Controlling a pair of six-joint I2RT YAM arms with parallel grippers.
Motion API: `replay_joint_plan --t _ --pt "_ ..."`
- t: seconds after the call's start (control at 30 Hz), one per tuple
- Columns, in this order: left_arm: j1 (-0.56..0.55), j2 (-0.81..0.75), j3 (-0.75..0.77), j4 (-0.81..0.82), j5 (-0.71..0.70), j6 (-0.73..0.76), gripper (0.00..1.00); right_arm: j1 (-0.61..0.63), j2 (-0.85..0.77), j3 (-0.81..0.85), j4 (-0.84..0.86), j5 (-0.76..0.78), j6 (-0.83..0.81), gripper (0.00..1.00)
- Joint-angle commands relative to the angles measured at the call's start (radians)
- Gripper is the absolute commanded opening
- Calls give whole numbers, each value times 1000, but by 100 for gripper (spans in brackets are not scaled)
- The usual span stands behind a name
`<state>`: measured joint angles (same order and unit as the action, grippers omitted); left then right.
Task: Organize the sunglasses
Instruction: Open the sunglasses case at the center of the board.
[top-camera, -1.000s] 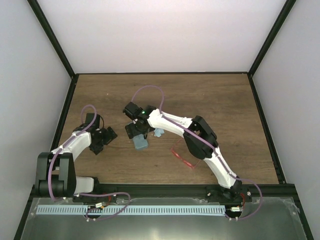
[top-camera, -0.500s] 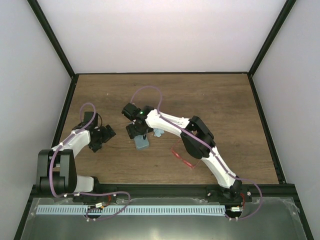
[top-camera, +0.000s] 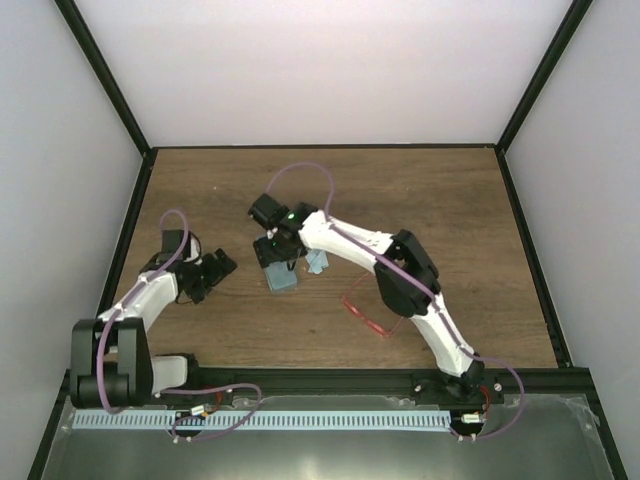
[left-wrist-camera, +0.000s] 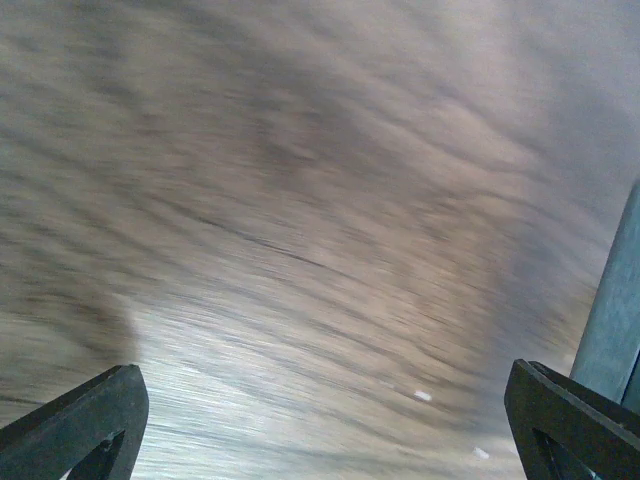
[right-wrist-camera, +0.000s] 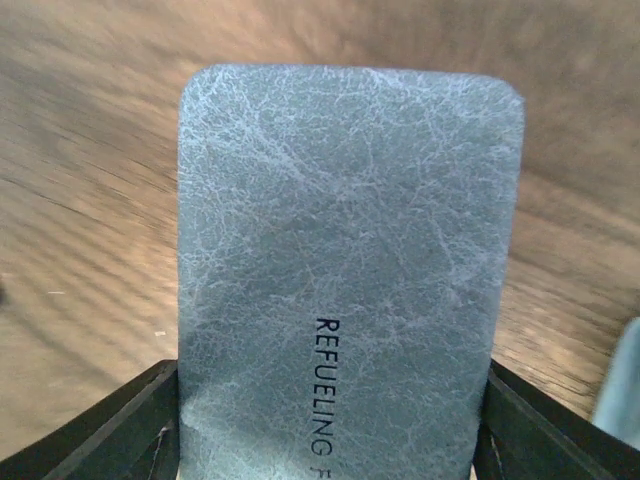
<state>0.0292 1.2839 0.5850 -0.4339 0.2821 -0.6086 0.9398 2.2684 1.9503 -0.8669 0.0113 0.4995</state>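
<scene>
The red sunglasses (top-camera: 365, 312) lie on the wooden table, right of centre and near the front, under the right arm's forearm. My right gripper (top-camera: 281, 253) is shut on the grey-blue case (top-camera: 283, 277), closed and flat, at the table's middle left. In the right wrist view the case (right-wrist-camera: 345, 270) fills the space between both fingers (right-wrist-camera: 125, 425), and my gripper's middle (right-wrist-camera: 330, 430) sits over it. My left gripper (top-camera: 210, 270) is open and empty, left of the case. In the left wrist view its jaws stand wide apart (left-wrist-camera: 320, 430) over blurred wood, with a grey-blue edge (left-wrist-camera: 612, 300) at the right.
A small light blue cloth (top-camera: 318, 263) lies just right of the case and shows at the right edge of the right wrist view (right-wrist-camera: 622, 390). Black frame rails border the table on the left, right and front (top-camera: 300, 378). White walls enclose it.
My right gripper and the case have shifted slightly toward the back. My left arm has drawn its elbow in and swung its gripper slightly toward the case.
</scene>
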Motion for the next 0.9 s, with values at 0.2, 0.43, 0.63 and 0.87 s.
replay_joint_plan --t 0.2,0.43,0.63,0.87 --pt "-31 -156 55 258 400 -54 100 -204 -353 -106 215 -344 -17 67" --pt "-84 -57 218 294 493 -7 100 -234 -376 -145 250 -486 -57 67" --pt "-99 -45 231 352 559 -3 100 -236 -404 -238 327 -546 -37 67" --pt "-102 -66 197 294 556 39 100 -250 -409 -242 342 -586 -40 67"
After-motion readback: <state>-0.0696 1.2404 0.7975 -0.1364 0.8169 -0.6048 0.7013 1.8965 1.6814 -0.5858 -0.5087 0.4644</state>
